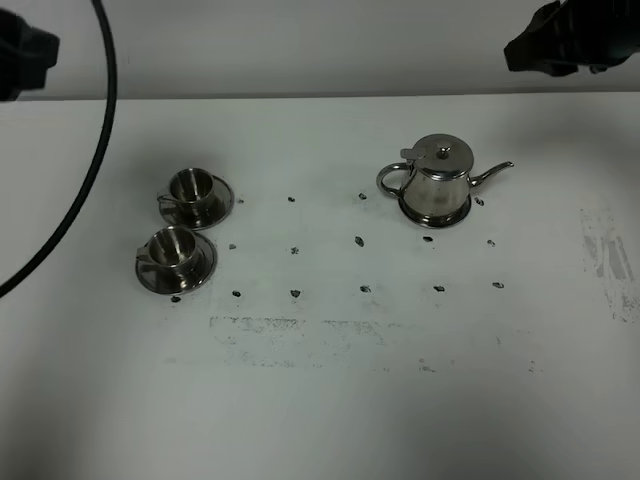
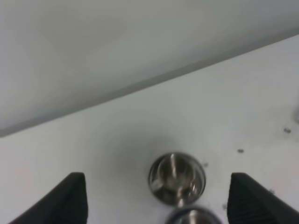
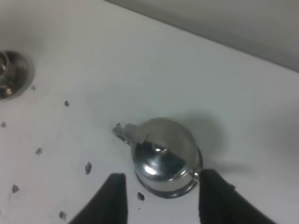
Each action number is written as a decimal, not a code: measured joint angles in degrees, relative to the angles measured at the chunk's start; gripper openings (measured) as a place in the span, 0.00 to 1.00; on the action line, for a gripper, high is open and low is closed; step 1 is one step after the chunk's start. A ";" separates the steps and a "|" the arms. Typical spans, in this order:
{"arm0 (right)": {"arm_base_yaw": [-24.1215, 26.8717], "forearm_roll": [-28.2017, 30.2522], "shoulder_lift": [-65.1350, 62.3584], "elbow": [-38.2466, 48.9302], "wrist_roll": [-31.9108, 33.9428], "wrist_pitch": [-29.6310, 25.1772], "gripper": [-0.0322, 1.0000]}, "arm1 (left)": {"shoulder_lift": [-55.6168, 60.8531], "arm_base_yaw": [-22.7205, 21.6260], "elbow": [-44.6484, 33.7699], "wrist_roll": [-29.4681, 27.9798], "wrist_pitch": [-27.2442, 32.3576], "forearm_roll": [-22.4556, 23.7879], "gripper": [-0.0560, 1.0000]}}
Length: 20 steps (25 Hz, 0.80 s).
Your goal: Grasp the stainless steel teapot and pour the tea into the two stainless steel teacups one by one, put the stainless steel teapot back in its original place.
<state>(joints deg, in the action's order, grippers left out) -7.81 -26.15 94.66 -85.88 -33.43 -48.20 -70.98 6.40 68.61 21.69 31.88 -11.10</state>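
Exterior high view: teapot [image 1: 437, 185] stands upright on the tabletop [image 1: 330, 400], right of centre, lid down. Its handle [image 1: 392, 178] is toward the 2 teacups [image 1: 192, 188] and its spout [image 1: 492, 173] points away from them. The cups sit on saucers [image 1: 228, 195] at the left, well apart from the pot and close beside each other. Left arm [image 1: 20, 50] and right arm [image 1: 570, 40] are up at the far edge, touching nothing. Tea not visible w/ lid shut. Risk: the spout faces the wrong way for the cups, so the pot must be turned in carry, and a quick swing could slop liquid out the spout.

Left wrist view: left fingers [image 2: 74, 198] are spread wide w/ nothing between them, hanging above 1 teacup. The 2nd is only a sliver at the frame edge. Risk: this arm sits over the pour zone, so the pot or the right arm could hit it when coming across.

Right wrist view: right fingers [image 3: 114, 198] are spread and empty. The pot is below them, roughly between, not touched. Handle hard to make out here. Risk: closing on the round polished body, not the handle, prob. slips or tips the pot. A tilt may also flap the lid open. W/ cups so close, the stream could land in a saucer or the neighbour.
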 joint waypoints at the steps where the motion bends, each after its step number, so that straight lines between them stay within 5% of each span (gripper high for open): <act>1: -1.19 0.58 -1.41 1.86 -0.05 2.23 0.40 | 2.20 0.00 -2.05 -1.88 -0.07 1.63 0.63; 8: -11.10 6.49 -4.03 6.02 3.08 10.97 0.40 | 21.83 0.00 -16.10 -13.83 1.57 10.73 0.63; 20: -18.91 13.59 -3.10 6.02 6.64 14.93 0.39 | 50.46 0.00 -30.05 -16.04 22.79 11.47 0.63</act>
<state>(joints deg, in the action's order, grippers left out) -26.71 -12.56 91.56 -79.87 -26.79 -33.27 -20.52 6.40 38.56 5.65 54.67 0.37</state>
